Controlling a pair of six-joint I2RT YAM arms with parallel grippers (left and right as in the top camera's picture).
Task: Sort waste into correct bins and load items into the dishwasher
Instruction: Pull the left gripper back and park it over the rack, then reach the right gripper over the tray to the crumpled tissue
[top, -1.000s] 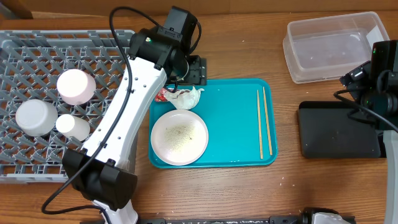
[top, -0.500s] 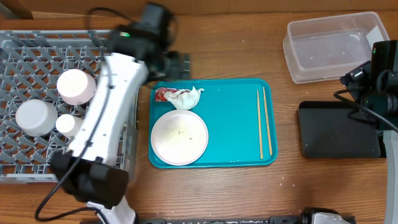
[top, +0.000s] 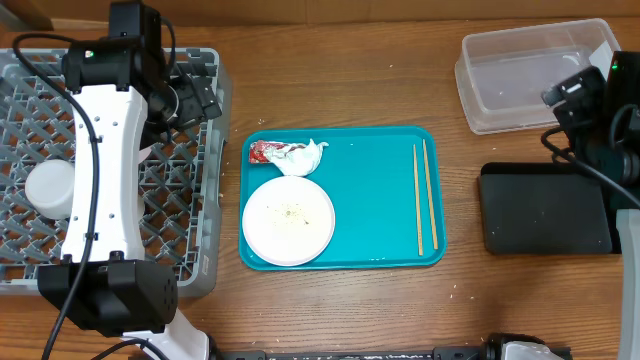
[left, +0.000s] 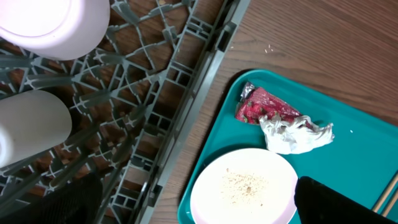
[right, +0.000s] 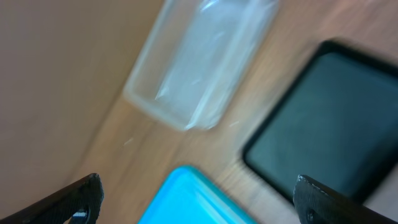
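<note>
My left gripper hangs open and empty over the right side of the grey dish rack. Three white dishes stand in the rack; one shows overhead beside the arm. On the teal tray lie a red foil wrapper, a crumpled white tissue, a white plate with crumbs and two chopsticks. My right gripper is open and empty, above the gap between the clear tub and the black tray.
The right arm stands at the table's right edge over the black tray. The left arm's white links cover the middle of the rack. Bare wooden table runs behind and in front of the teal tray. The right wrist view is motion-blurred.
My left arm has swung left, from the teal tray's far left corner to over the rack, now hiding some dishes there. My right arm has shifted slightly.
</note>
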